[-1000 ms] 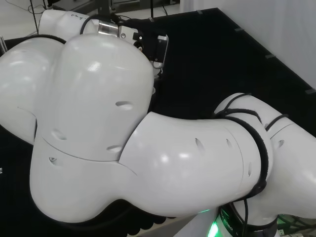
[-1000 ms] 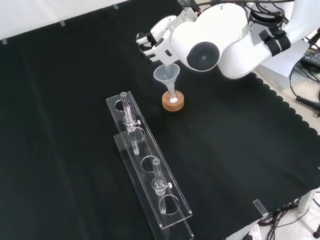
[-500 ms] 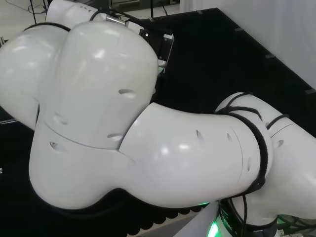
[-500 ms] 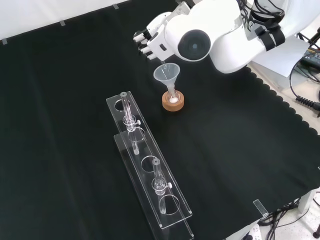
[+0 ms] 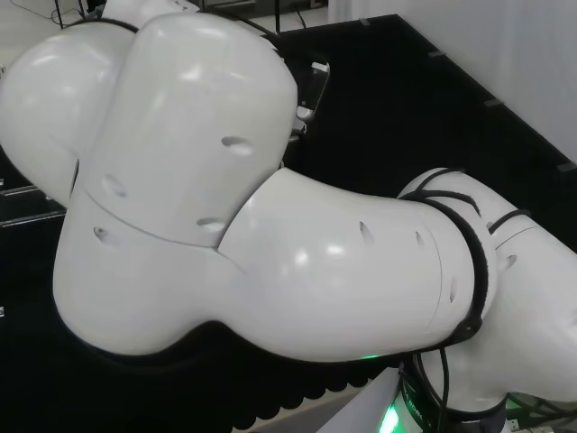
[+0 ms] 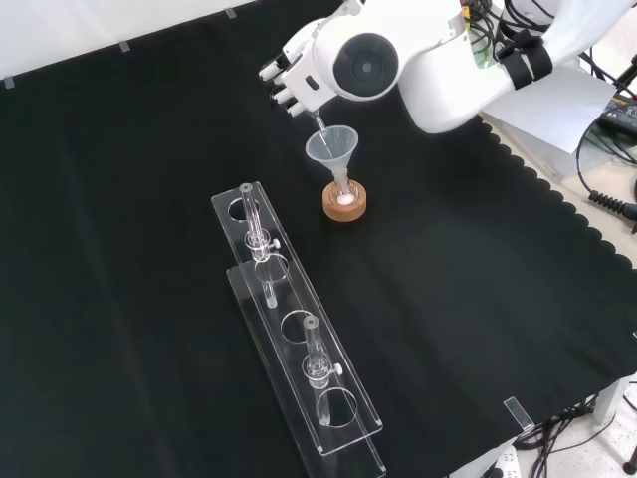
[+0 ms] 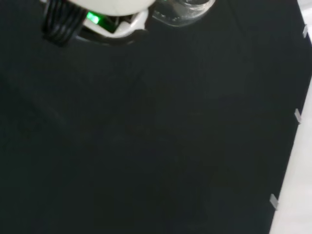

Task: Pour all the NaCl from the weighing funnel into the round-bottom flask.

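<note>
Front view: we see the black-and-white robot hand (image 6: 292,82) with fingers curled round a thin clear glass weighing funnel (image 6: 318,123), its tip over the clear conical funnel (image 6: 331,149) seated in the round-bottom flask (image 6: 344,198) on a cork ring stand (image 6: 345,206), beside the clear acrylic rack (image 6: 299,344) on the black-clothed bench (image 6: 478,299).

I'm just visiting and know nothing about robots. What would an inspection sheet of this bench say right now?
Surface: black cloth, bare patches unmarked.
Job's things: clear funnel in a flask on a cork ring stand; white powder at the bottom.
Clutter: clear plastic rack holding glass tubes.
Hand: black and white hand above the funnel, fingers curled round a thin clear piece.
Cables: black bundle off the bench edge.
Surroundings: white wall behind.
</note>
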Controlling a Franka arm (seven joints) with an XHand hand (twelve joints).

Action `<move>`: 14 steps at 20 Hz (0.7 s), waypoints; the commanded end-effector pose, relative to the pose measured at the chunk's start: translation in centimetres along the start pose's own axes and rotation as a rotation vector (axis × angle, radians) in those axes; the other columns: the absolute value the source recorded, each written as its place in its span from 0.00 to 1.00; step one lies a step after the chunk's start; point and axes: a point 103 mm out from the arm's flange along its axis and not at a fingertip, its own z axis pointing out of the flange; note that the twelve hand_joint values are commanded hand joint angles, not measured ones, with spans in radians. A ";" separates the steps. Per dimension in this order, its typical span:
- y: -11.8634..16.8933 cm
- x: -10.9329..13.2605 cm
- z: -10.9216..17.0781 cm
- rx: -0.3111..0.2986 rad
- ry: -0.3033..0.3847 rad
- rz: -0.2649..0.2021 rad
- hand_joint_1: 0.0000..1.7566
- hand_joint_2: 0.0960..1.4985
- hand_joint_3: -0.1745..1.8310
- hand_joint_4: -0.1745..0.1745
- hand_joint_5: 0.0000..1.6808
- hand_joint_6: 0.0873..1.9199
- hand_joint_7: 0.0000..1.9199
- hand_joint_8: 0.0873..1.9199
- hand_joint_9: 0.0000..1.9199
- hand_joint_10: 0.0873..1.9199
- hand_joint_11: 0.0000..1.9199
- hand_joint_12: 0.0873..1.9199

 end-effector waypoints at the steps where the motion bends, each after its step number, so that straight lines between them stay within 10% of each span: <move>1: 0.3 -0.4 1.2 -0.016 0.058 -0.006 0.62 0.40 0.47 1.00 0.67 0.48 0.42 0.32 0.58 0.17 0.43 0.52; 14: 1.2 -1.6 3.1 -0.026 0.198 -0.017 0.62 0.40 0.47 1.00 0.67 0.49 0.42 0.32 0.59 0.17 0.43 0.52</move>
